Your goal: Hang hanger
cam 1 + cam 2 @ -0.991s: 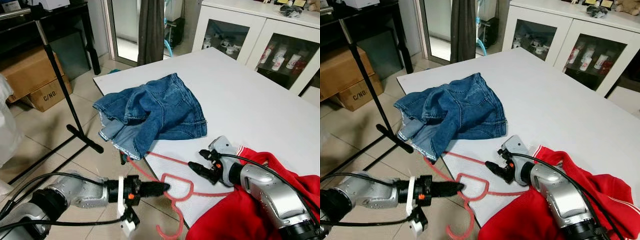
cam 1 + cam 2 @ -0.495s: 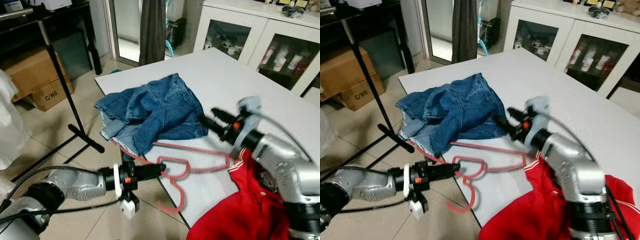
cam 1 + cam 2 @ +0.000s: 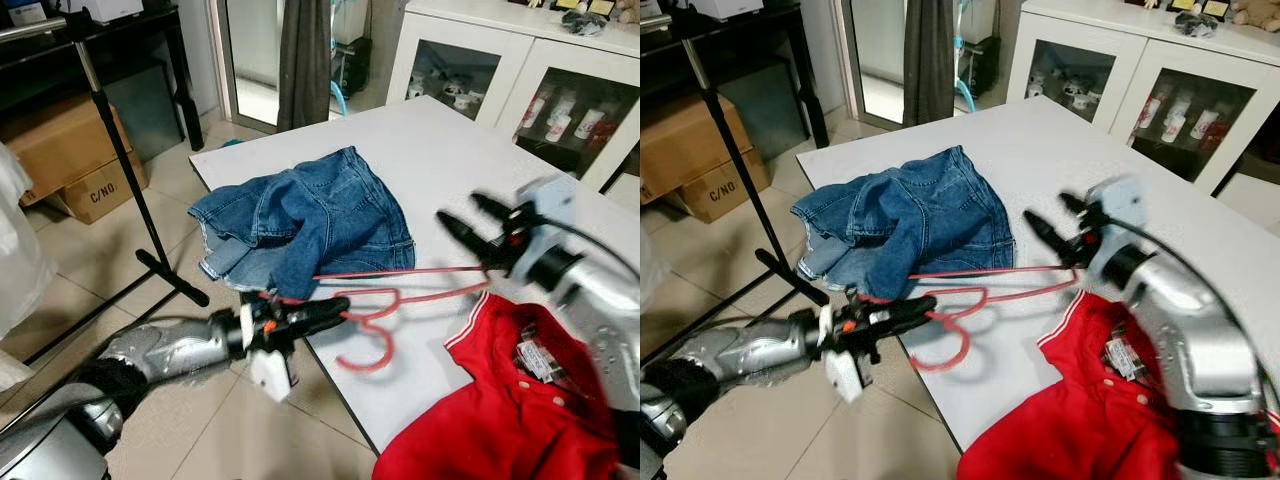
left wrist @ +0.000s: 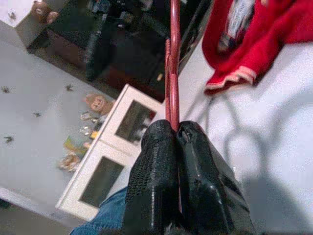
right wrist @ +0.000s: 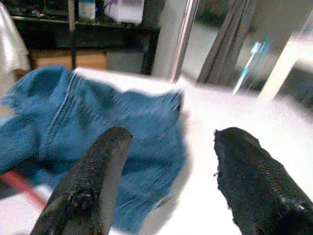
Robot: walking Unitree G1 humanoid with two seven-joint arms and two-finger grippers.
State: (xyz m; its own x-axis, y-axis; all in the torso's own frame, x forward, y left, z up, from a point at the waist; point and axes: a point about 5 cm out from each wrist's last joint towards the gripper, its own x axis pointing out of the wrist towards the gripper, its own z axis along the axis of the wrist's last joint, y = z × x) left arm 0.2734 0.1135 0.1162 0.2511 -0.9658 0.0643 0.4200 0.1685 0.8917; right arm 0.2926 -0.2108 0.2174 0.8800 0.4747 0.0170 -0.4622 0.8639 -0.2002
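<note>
A red wire hanger [image 3: 400, 295] hangs level just above the white table's [image 3: 470, 160] near-left edge, hook [image 3: 368, 352] pointing down. My left gripper [image 3: 330, 314] is shut on it near the hook; in the left wrist view the fingers [image 4: 161, 181] pinch the red hanger [image 4: 172, 73]. My right gripper [image 3: 470, 222] hovers open over the table, right of the denim shorts [image 3: 310, 215] and just above the hanger's far end, holding nothing. A red shirt [image 3: 520, 400] lies under my right arm. The right wrist view looks at the denim [image 5: 98, 122].
A black stand [image 3: 120, 160] with a metal bar at its top rises from the tiled floor at the left, its foot near the table corner. Cardboard boxes [image 3: 70, 150] sit behind it. A white glass-door cabinet [image 3: 500, 80] stands beyond the table.
The hanger has come up off the table and out from under the red shirt, held by my left gripper. My right gripper has risen and swung right, away from the hanger's hook.
</note>
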